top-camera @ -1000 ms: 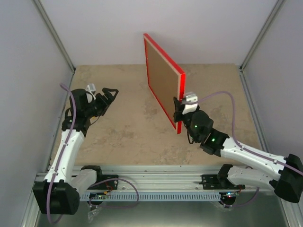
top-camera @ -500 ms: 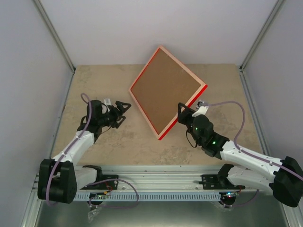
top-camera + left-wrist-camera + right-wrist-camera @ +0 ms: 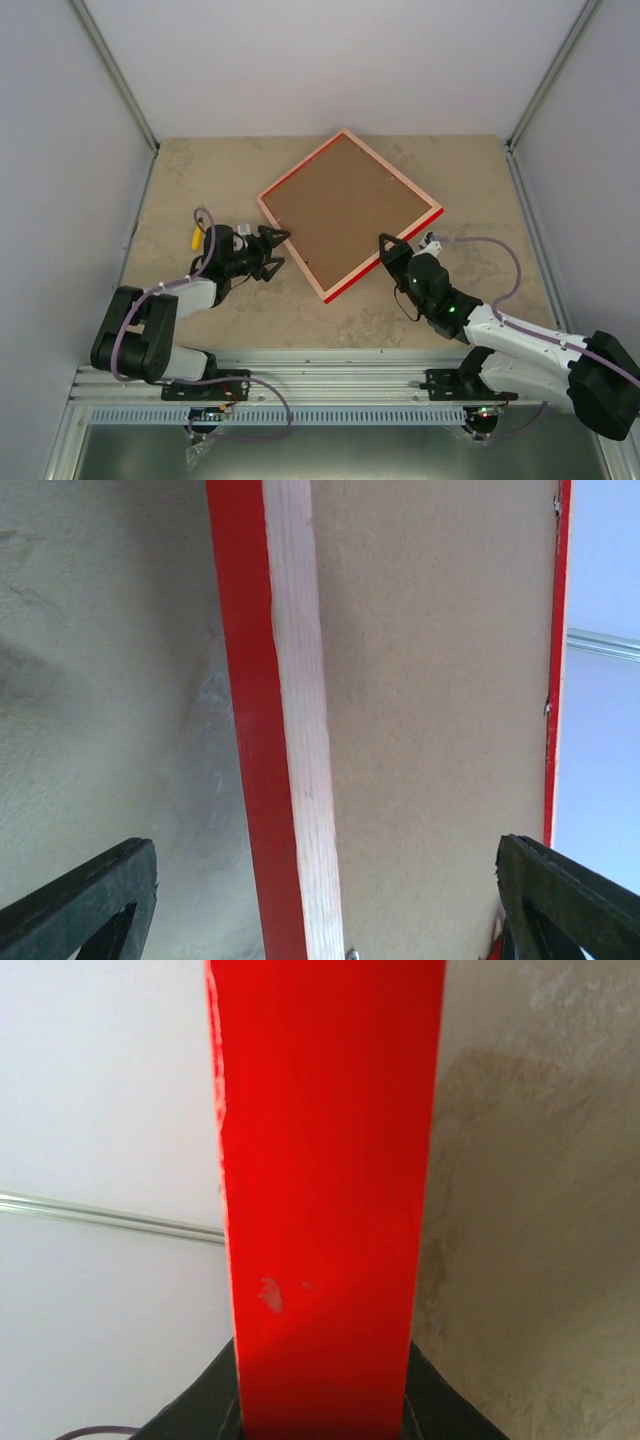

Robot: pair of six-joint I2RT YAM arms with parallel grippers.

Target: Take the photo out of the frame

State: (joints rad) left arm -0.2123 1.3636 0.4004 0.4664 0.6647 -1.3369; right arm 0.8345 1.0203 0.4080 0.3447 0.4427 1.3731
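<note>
Frame (image 3: 301,165), back up, over mottled beige tabletop (image 3: 200,180) between pale walls (image 3: 300,60)

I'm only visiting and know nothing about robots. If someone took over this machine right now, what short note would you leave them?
Left end effector: open, holding nothing, at the left edge of the thin red rectangular picture frame.
Right end effector: shut on the frame's near red edge.
Frame: back side up, low over the beige stone-look table; unclear whether it rests flat.
Brown fibreboard backing board: in place, so the photo is hidden beneath it.
Done: the frame's back faces up.
Left: free the backing, then take out the photo.
</note>
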